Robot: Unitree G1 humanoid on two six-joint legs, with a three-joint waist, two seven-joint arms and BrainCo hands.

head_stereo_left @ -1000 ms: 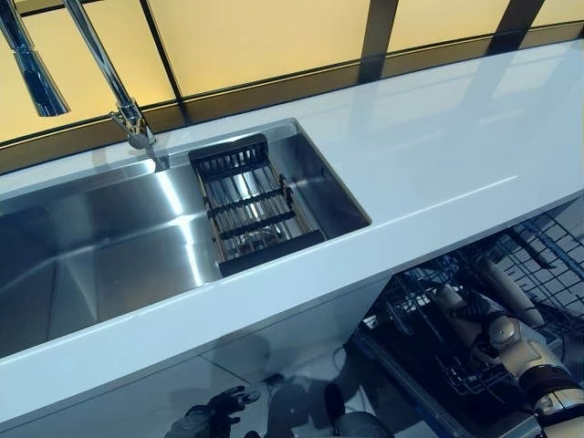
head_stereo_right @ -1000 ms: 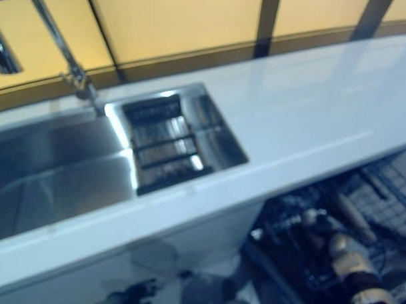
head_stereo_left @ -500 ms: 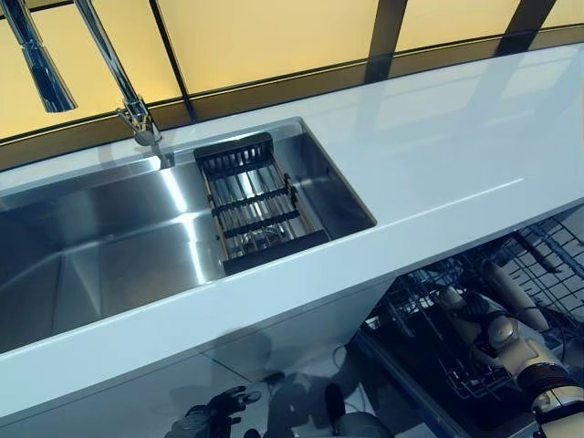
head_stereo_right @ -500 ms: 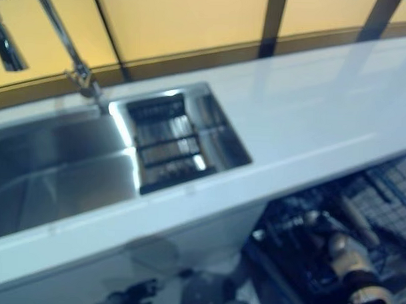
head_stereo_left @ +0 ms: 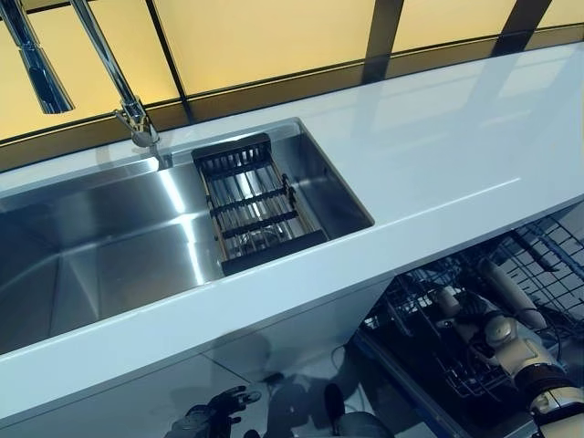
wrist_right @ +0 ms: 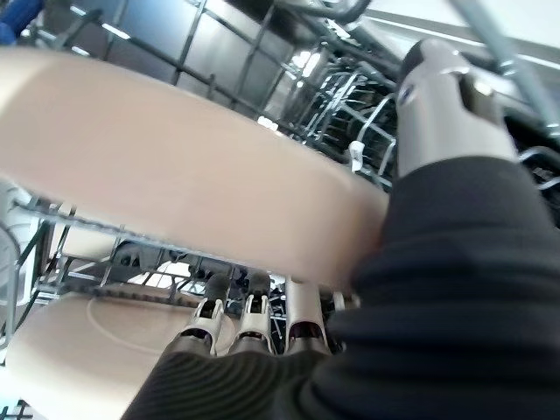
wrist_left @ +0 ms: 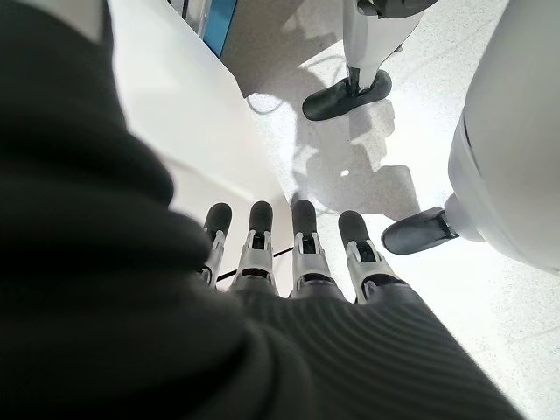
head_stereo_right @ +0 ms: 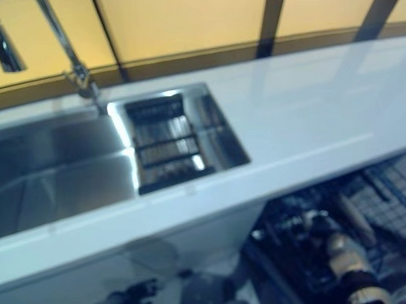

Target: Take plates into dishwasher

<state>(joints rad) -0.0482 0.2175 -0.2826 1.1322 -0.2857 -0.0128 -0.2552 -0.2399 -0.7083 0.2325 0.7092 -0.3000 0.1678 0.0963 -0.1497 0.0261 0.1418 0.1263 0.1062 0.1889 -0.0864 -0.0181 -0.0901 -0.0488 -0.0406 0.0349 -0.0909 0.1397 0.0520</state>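
Right robot hand (wrist_right: 262, 324) is reaching down into the dishwasher rack (head_stereo_left: 474, 365) below the tabletop (head_stereo_left: 429, 155), opening around a beige plate (wrist_right: 175, 166) at its rim, thumb over and fingers under. A second plate (wrist_right: 96, 341) is lying beneath it in the rack. Plate looks rigid, smooth and probably breakable; rim grip seems best. Left robot hand (wrist_left: 297, 254) is hanging relaxed, holding nothing

A beige plate (wrist_right: 175, 175) is tilted above a second beige plate (wrist_right: 105, 350) in the wire dishwasher rack (wrist_right: 341, 105).
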